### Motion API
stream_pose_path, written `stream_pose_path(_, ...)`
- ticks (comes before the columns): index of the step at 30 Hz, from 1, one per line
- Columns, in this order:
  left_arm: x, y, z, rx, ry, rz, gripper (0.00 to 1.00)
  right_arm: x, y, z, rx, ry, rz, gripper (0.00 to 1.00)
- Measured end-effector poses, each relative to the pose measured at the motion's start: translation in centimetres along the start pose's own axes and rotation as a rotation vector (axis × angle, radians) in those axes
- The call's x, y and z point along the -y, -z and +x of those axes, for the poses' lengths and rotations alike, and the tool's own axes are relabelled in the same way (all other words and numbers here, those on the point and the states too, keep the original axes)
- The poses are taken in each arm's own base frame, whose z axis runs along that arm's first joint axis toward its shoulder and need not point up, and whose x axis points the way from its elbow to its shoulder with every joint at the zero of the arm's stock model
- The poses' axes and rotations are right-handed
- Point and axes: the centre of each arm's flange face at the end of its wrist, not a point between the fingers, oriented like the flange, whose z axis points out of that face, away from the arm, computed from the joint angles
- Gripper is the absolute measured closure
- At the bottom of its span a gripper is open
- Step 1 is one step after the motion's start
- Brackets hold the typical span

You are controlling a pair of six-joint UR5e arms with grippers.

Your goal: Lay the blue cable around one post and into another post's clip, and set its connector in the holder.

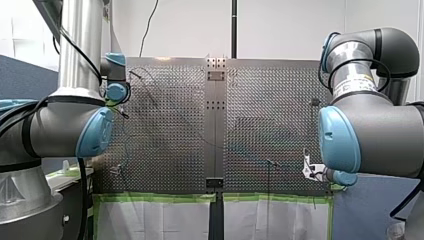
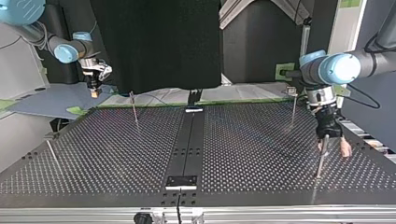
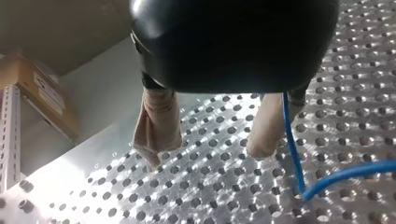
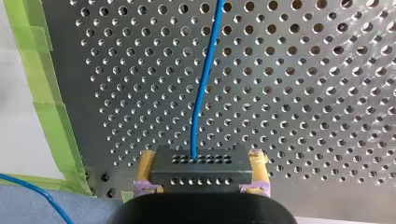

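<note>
In the right wrist view my right gripper (image 4: 201,161) is shut on a black connector block (image 4: 201,179) with rows of small holes, its yellow pads (image 4: 144,164) pressing on both sides. The blue cable (image 4: 201,93) leaves the block and runs ahead over the perforated plate. In the top view this gripper (image 2: 95,90) hangs above the far left corner. My left gripper (image 3: 205,154) is open with nothing between its beige pads (image 3: 156,126). The blue cable (image 3: 292,140) passes just outside one pad and bends across the plate. In the top view the left gripper (image 2: 334,143) stands at a thin post (image 2: 320,163).
More thin posts (image 2: 134,108) (image 2: 293,109) (image 2: 52,156) stand on the perforated table (image 2: 243,154). A black centre strip (image 2: 189,140) divides it. Green tape (image 4: 51,121) marks the plate's edge beside my right gripper. Another run of blue cable (image 4: 32,189) crosses the grey mat there.
</note>
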Motion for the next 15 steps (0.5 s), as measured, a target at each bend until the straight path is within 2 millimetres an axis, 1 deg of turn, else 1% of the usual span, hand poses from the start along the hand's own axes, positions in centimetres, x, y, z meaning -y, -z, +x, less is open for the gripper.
stream_pose_path(6, -0.7, -0.3, -0.3, 0.02, 0.001, -0.021, 0.0, 0.0, 0.0, 0.0, -0.001, -0.001, -0.001, 1.0)
stream_pose_path(8, -1.2, -0.4, 0.0, 0.014, 0.0, -0.031, 0.0, 0.0, 0.0, 0.0, -0.001, 0.0, -0.001, 1.0)
stream_pose_path(12, -2.7, -0.6, 1.2, -0.013, -0.005, -0.054, 0.0, -0.1, 0.0, 0.0, -0.001, 0.0, -0.001, 1.0)
stream_pose_path(15, -3.2, -0.9, 1.4, -0.017, -0.008, -0.057, 0.0, -0.1, 0.0, 0.0, -0.001, 0.0, -0.002, 1.0)
